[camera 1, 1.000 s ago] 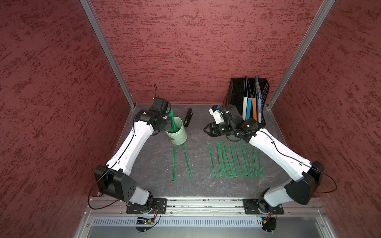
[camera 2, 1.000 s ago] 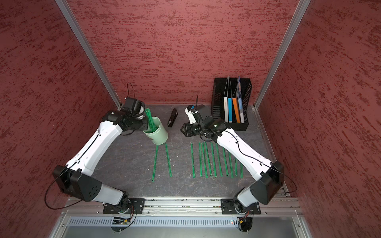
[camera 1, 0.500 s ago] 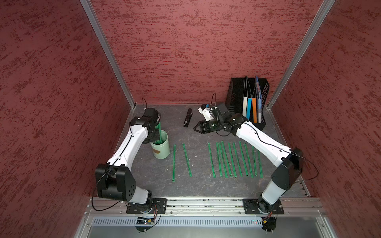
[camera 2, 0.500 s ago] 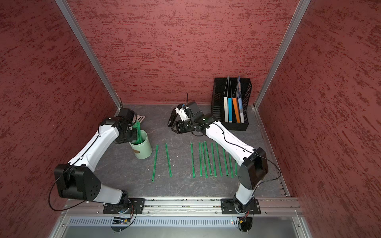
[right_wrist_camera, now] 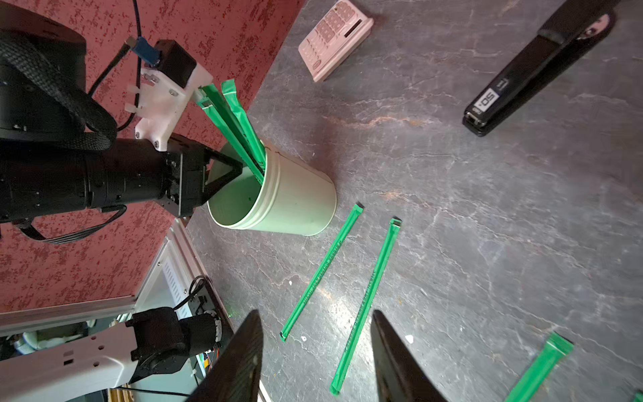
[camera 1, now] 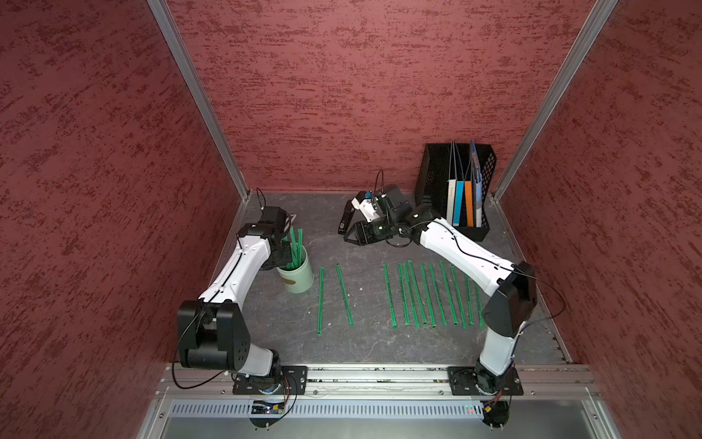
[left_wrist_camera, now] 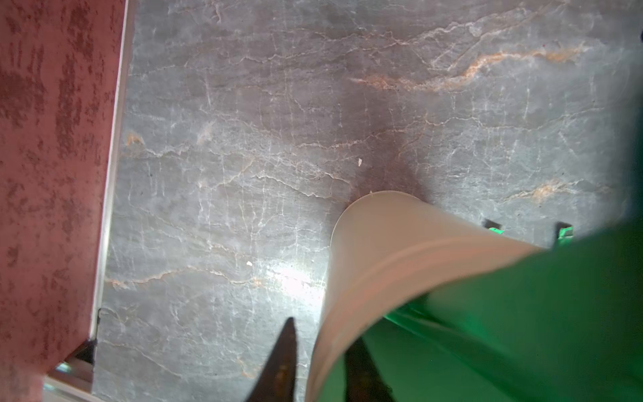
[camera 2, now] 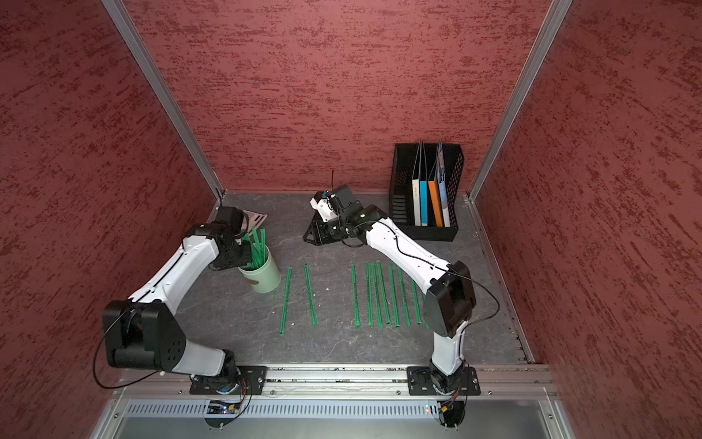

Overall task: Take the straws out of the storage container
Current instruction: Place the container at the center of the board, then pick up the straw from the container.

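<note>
Grey veined stone desk [camera 1: 372,349], red textured walls. The storage container [camera 1: 298,275] (smooth pale-mint cylinder) has just shifted left and now stands upright. The left end effector [left_wrist_camera: 322,334] has slackened, jaws parted astride its rim. A few flat, glossy green straws [camera 1: 295,247] remain inside to pull. The right end effector [right_wrist_camera: 316,313] gapes empty.

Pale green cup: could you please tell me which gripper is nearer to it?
Left. The left gripper straddles the wall of the cup; the right gripper hangs apart, by the stapler.
</note>
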